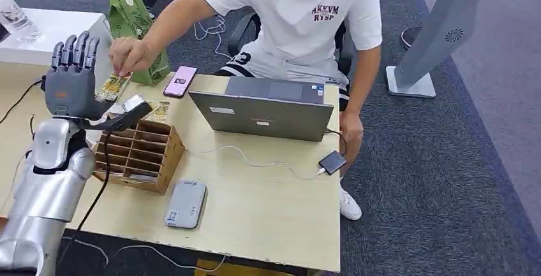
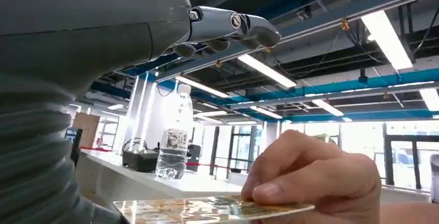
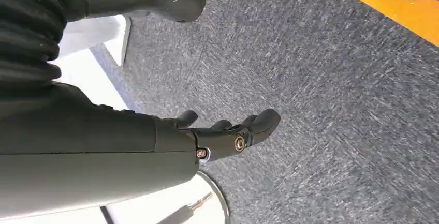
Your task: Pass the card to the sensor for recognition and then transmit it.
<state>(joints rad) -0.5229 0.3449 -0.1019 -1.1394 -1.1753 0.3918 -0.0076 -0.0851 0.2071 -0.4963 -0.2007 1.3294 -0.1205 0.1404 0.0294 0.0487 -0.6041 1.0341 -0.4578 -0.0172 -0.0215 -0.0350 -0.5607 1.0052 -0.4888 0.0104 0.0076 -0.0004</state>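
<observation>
Left hand (image 1: 71,75), grey-backed with dark fingers, raised upright over the far left part of the pale wooden desk (image 1: 268,206); fingers straight and spread, thumb (image 1: 124,118) jutting out to the side, nothing in its grasp. In the left wrist view the fingers (image 2: 233,27) hang extended with the palm bare.

Thin yellow-green patterned card (image 1: 115,87) is pinched in a person's hand (image 1: 131,54), just beside the robot's open palm, above the far left edge of the desk. In the left wrist view the card (image 2: 207,209) lies flat under the person's fingertips (image 2: 310,182); whether it touches the robot's hand cannot be told.

Right hand (image 3: 228,133) hangs over grey carpet (image 3: 336,105), dark fingers loosely curled and apart, holding nothing.

On the desk:
- wooden compartment box (image 1: 141,155) near the left edge, below the left thumb
- flat grey sensor pad (image 1: 185,204) near the front edge, just beside the box
- open grey laptop (image 1: 268,111) at the far edge
- phone with a pink screen (image 1: 181,81) at the far edge
- green paper bag (image 1: 134,21) behind the person's hand

Clear plastic water bottle (image 2: 173,141) on a white side table (image 1: 51,27).
</observation>
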